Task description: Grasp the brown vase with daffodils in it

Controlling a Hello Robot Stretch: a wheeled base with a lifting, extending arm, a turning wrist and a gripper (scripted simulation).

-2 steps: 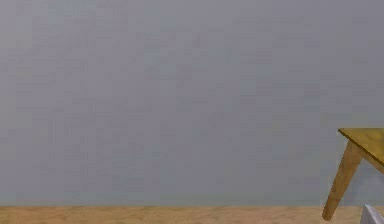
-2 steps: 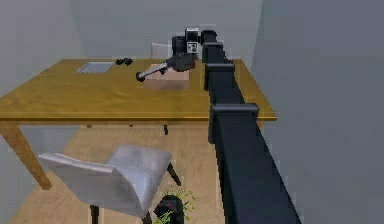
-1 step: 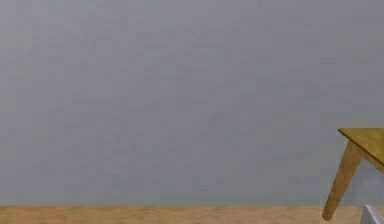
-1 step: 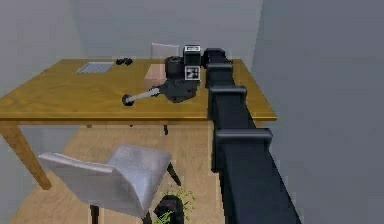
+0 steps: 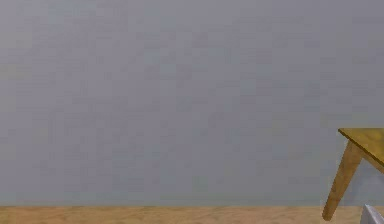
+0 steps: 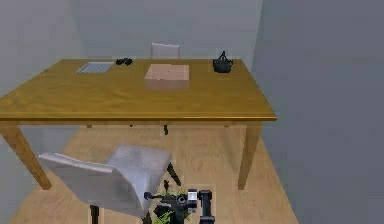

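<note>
A grey wall (image 5: pixel 180 100) spans the forward view above a thin strip of wooden floor (image 5: pixel 150 215). At the far right edge, one corner of a wooden tabletop (image 5: pixel 368 140) juts in on a slanted leg (image 5: pixel 343 180).

In the arm side view, the tabletop (image 6: pixel 130 100) stretches across the upper half of the frame. Along its far edge, from left to right, lie a flat grey slab (image 6: pixel 96 68), a small dark lump (image 6: pixel 123 62) and a flat tan pad (image 6: pixel 167 72). A white chair back (image 6: pixel 165 49) rises just behind the pad, and a squat dark pot (image 6: pixel 223 65) stands at upper right.

At lower left, a grey chair (image 6: pixel 110 175) stands in front of the table. Just to its right, at bottom centre, a green-and-yellow tuft (image 6: pixel 160 213) in daffodil colours sits at the far end of the gripper (image 6: pixel 168 203). It lies slightly left of and below the dark gripper body, well apart from everything on the tabletop. The tuft is too small to show a brown body, so its long axis and heading cannot be told.

With the chair and floor close behind, it is not clear whether the gripper holds anything, nor how its fingers are set. One small white square shows on the gripper, just right of the tuft.
</note>
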